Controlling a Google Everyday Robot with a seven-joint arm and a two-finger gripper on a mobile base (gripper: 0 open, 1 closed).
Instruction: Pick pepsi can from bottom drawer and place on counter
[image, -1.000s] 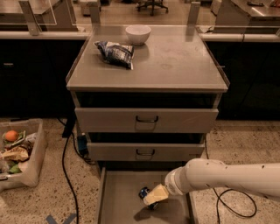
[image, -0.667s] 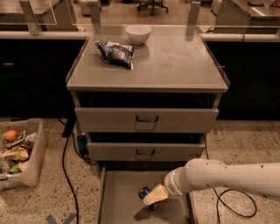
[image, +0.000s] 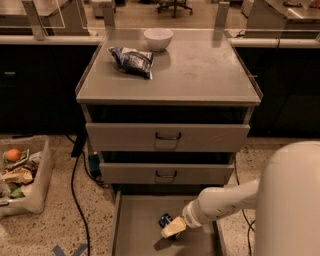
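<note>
The pepsi can (image: 164, 220), small and dark blue, lies on the floor of the open bottom drawer (image: 137, 227), near its middle. My gripper (image: 172, 228) is down in that drawer at the end of the white arm (image: 225, 202), right against the can's right side and partly covering it. The counter (image: 200, 70) is the flat grey top of the cabinet, well above the gripper.
A crinkled blue-and-white snack bag (image: 131, 60) and a white bowl (image: 158, 38) sit at the counter's back left. The two upper drawers (image: 167, 136) stand slightly open above the gripper. A bin of scraps (image: 20, 175) and cables (image: 75, 190) lie on the floor at left.
The gripper stays at the can in the bottom drawer, but lower. A large white part of the arm now fills the lower right of the view.
</note>
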